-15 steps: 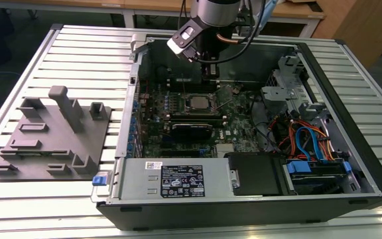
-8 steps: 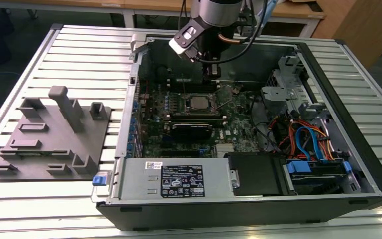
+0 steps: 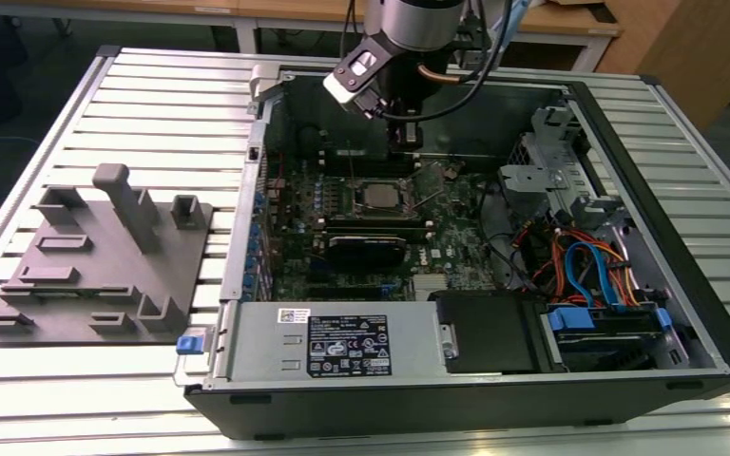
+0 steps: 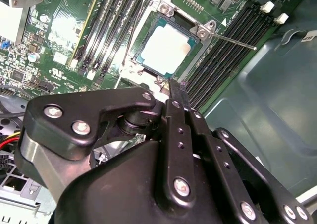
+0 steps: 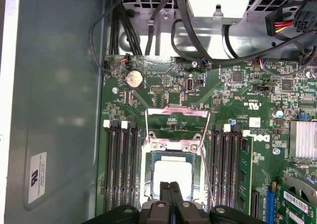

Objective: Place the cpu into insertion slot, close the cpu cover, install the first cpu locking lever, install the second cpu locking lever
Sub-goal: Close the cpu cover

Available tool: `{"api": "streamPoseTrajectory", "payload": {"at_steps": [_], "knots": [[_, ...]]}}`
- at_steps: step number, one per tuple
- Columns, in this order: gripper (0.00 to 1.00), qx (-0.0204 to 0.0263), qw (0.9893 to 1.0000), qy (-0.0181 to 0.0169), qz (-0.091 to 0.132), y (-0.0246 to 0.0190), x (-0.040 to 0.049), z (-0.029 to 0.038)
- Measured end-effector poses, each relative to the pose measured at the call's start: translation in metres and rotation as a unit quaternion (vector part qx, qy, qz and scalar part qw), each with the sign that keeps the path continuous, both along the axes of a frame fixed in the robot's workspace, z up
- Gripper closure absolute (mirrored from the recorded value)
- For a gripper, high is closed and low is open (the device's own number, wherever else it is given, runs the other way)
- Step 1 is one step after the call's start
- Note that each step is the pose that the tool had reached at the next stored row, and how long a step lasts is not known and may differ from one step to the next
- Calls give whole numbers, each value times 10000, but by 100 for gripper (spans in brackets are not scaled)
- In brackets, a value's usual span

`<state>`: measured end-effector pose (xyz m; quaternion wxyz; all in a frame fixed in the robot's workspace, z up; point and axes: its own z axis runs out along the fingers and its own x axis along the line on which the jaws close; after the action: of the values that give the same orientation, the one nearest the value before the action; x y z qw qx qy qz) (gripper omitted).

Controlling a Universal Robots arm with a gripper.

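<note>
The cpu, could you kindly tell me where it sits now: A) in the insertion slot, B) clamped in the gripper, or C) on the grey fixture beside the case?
A: the cpu lies flat in the insertion slot, with the shut gripper empty beside it.

Matt silvery metal cpu (image 4: 166,44), shiny bare-metal cpu cover (image 5: 177,112).

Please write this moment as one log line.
cpu: in insertion slot | cpu cover: open | hand: shut, empty, near cpu
</note>
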<state>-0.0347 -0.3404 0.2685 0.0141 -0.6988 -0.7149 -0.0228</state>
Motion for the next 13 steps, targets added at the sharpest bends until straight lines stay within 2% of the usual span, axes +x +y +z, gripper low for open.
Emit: {"api": "streamPoseTrajectory", "payload": {"at_steps": [13], "knots": [[90,0,10000,0,0,1,35,0]]}}
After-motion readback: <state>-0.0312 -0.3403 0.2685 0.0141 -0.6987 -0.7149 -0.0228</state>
